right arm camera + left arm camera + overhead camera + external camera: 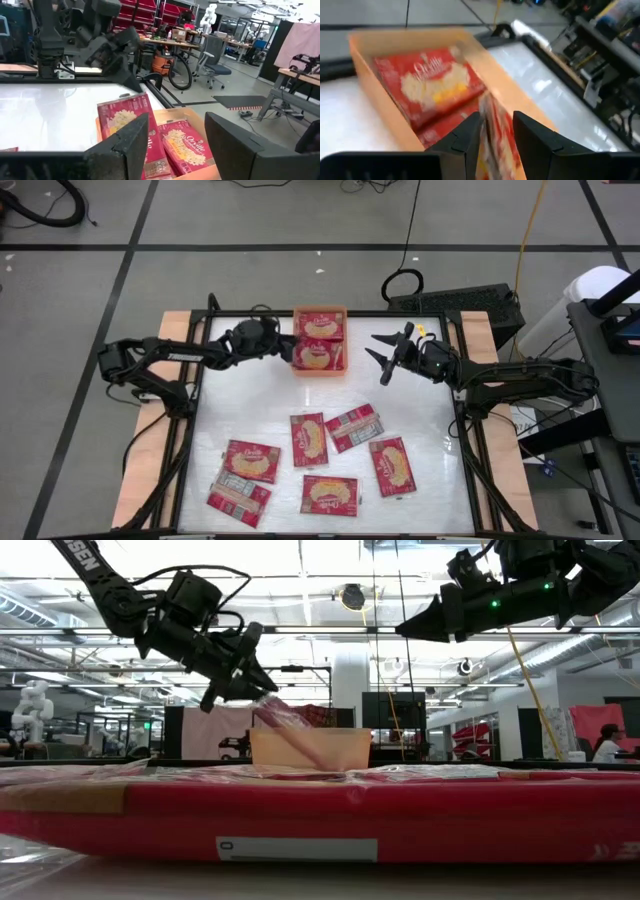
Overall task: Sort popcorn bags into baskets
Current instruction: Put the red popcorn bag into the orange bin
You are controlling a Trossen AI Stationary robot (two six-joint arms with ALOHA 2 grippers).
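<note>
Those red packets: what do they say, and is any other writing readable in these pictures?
"Orville" – white script on the packet lying in the orange tray, right wrist view.
"Orville", blurred – on the packet in the tray, left wrist view.
"SEN" – white letters, cut off, on the left arm, low view.
Loose packets on the table: lettering too small to read.

The packet [492, 132] pinched in the left claw [496, 131] is blurred; its print is unreadable. The bottom edge crops no worktop [430, 400] packet.
</note>
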